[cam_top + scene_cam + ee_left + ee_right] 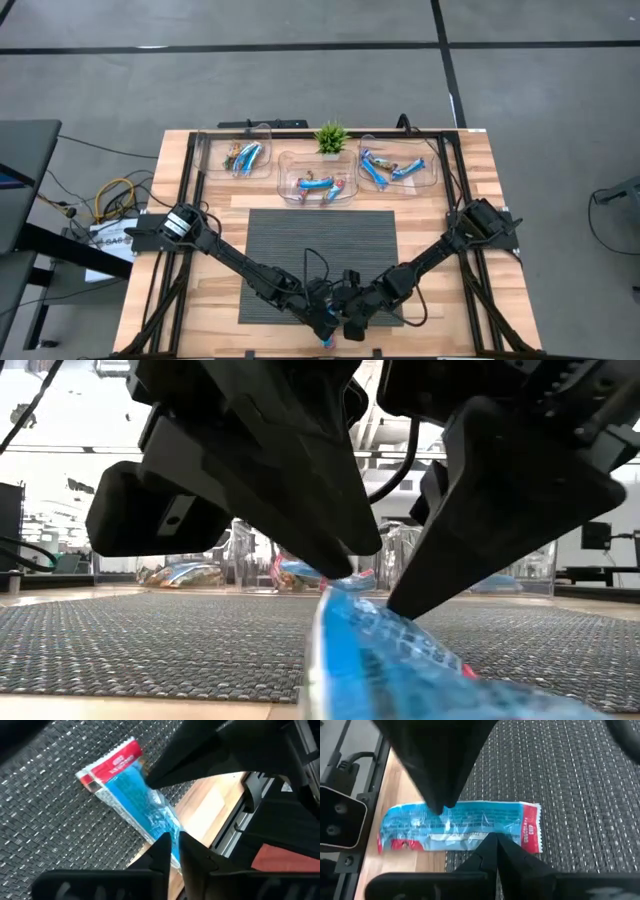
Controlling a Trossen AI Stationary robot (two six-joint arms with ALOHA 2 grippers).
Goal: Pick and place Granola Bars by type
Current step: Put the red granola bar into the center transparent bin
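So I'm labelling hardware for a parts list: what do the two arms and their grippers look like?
Both arms are matte black and slim, with black cables looped alongside. The left gripper and right gripper each end in two dark, wedge-shaped fingers tapering to narrow tips. No markings are legible.

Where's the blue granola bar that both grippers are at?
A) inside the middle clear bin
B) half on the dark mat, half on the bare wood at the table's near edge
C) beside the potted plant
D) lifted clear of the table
D: in the right wrist view the blue granola bar is held up over the dark mat edge, with its other end above the wooden table.
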